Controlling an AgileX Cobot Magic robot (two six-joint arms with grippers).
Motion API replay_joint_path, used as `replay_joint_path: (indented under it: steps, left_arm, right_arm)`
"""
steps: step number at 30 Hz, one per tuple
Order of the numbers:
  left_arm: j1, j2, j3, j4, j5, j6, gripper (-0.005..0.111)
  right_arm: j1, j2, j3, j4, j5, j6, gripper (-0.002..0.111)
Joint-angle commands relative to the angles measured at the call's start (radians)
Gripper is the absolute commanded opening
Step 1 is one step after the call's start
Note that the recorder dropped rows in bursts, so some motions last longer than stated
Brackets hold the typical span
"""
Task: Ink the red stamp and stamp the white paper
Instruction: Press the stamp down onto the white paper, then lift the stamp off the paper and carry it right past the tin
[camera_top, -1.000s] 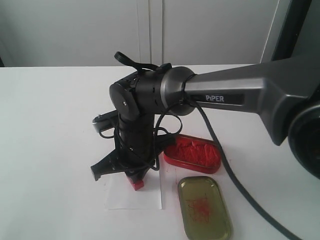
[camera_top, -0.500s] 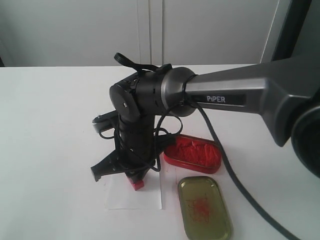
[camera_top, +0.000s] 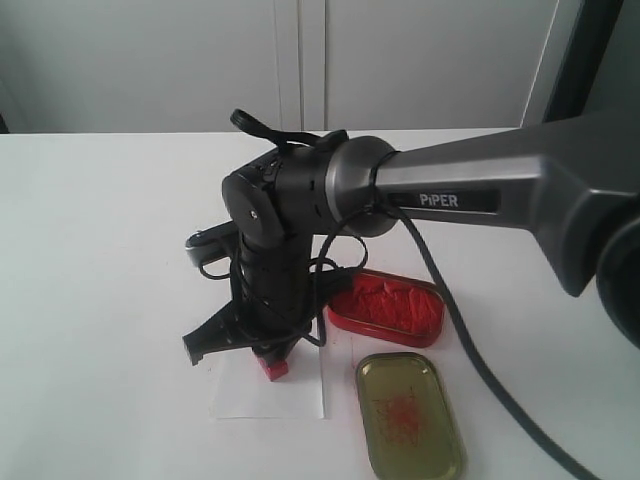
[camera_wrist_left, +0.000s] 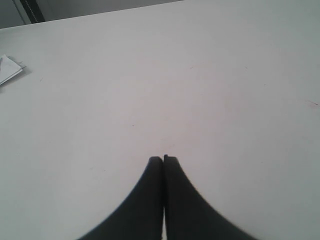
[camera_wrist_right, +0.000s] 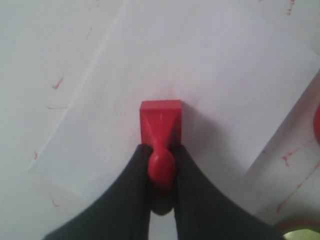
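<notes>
My right gripper (camera_wrist_right: 161, 147) is shut on the knob handle of the red stamp (camera_wrist_right: 160, 122). The stamp's square head points down onto the white paper (camera_wrist_right: 200, 65); whether it presses the sheet or hovers just above it cannot be told. From outside, the red stamp (camera_top: 272, 366) peeks out under the right gripper (camera_top: 268, 352), over the upper middle of the white paper (camera_top: 268, 395). My left gripper (camera_wrist_left: 163, 159) is shut on nothing above bare white table, away from the paper, and does not show in the exterior view.
An open red ink tin (camera_top: 386, 307) lies right of the paper. Its gold oval lid (camera_top: 408, 415) rests in front of it near the table's front edge. Red ink smears mark the table (camera_wrist_right: 55, 84) round the sheet. The right arm (camera_top: 500, 190) spans the right side.
The right arm's wrist has crept slightly to the right. The stamp stays over the same spot of the paper, still gripped.
</notes>
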Motion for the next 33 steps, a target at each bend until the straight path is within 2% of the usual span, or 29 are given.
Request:
replay_joint_path:
  steps: [1,33]
  left_arm:
    - [0.002,-0.003,0.003,-0.001,-0.003,0.003,0.000]
    - [0.002,-0.003,0.003,-0.001,-0.003,0.003,0.000]
  right_arm:
    - [0.000,-0.003,0.020,-0.015,0.010,0.004,0.000]
    - [0.000,-0.089,0.020,-0.015,-0.009,0.004,0.000]
